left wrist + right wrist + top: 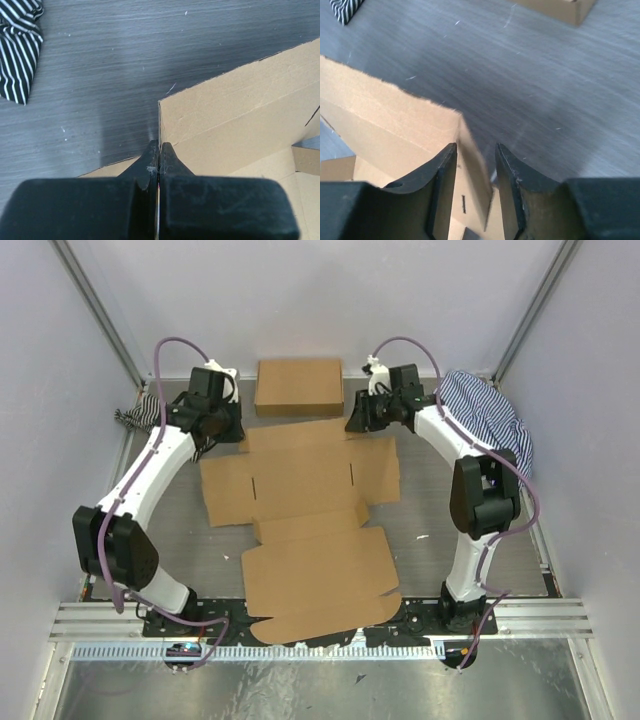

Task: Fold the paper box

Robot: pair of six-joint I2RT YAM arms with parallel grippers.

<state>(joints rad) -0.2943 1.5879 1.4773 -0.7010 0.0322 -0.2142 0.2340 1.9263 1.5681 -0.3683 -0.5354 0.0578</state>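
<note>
paper box (310, 490) flat on bench (430, 540), upper-centre flap lifted | left gripper (159, 150) clamped on flap corner to stand it | right gripper (476, 155) narrowly apart astride other corner, contact unclear

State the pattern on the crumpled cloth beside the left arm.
Black-and-white stripes on the crumpled fabric cloth, clearest in the left wrist view.
</note>
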